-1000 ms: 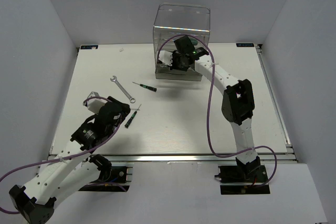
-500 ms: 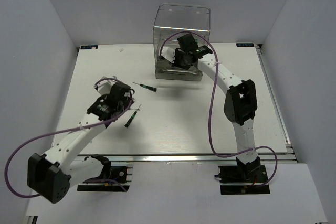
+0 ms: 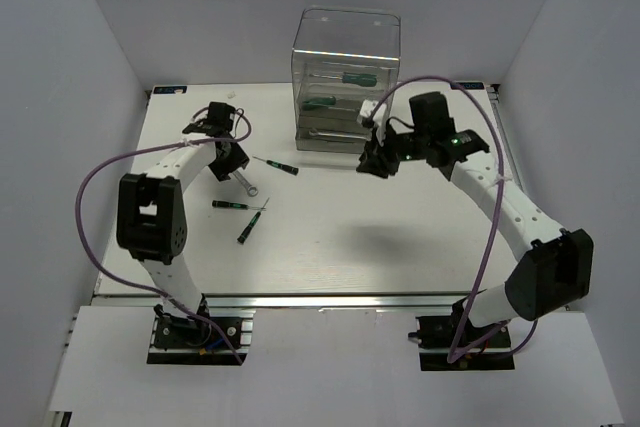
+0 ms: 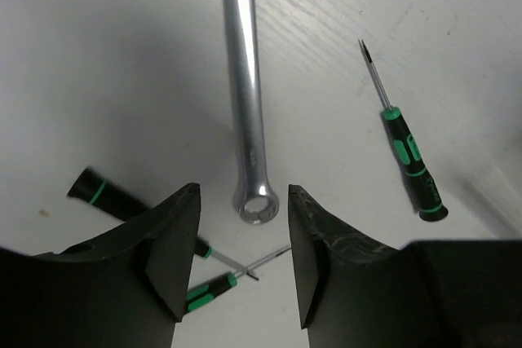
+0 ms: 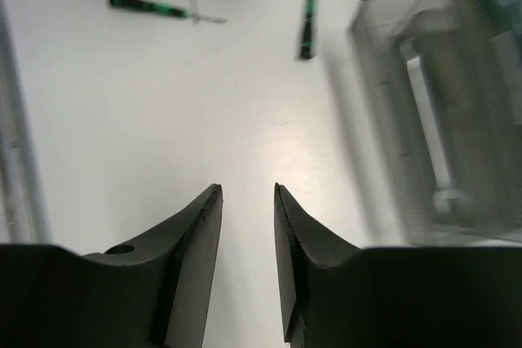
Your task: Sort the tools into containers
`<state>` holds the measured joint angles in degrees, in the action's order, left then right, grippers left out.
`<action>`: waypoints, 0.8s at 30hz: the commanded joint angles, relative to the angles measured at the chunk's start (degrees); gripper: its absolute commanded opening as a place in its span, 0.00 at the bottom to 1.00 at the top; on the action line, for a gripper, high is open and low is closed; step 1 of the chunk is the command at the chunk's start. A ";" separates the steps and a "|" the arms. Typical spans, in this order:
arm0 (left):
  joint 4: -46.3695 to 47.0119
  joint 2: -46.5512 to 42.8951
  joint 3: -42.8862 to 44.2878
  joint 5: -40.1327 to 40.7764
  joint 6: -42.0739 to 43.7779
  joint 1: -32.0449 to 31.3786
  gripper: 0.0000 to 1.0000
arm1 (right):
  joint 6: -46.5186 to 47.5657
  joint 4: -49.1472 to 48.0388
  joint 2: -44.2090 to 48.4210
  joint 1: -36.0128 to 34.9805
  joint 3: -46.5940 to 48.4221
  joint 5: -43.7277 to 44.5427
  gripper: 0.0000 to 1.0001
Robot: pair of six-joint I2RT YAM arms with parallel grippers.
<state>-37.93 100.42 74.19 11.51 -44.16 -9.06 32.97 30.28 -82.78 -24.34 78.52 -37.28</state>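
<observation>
white desk (image 3: pixel 330 247) seen from above. at far left, the left gripper (image 4: pixel 243 195) hangs over a silver wrench (image 4: pixel 247 103). its jaws stand apart on either side of the ring end, with gaps showing, so nothing is clamped. three green-and-black screwdrivers (image 3: pixel 275 165) lie loose just to the right. behind centre stands the clear drawer box (image 3: pixel 345 37), with green-handled tools (image 3: pixel 345 77) in its drawers. by its front right corner the right gripper (image 5: pixel 247 201) hovers, jaws partly open and empty. small tags (image 3: pixel 170 90) on the desk's far edge are too small to read.
</observation>
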 commanded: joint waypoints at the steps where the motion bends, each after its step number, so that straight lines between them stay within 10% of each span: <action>1: -5.39 4.86 7.00 -1.76 4.43 0.09 0.57 | -6.15 -5.14 1.30 -0.18 -7.41 -5.53 0.38; 11: -10.23 17.43 17.91 1.24 6.81 0.27 0.60 | -9.06 -7.52 5.17 1.39 -13.04 -5.88 0.40; 24: -4.70 19.02 11.15 -0.78 4.44 1.24 0.51 | -10.03 -7.78 6.14 4.03 -14.62 -7.19 0.40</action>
<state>-44.45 119.61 88.44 11.60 -38.63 -8.43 23.99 23.86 -77.87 -21.02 63.88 -42.46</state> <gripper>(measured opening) 0.514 0.405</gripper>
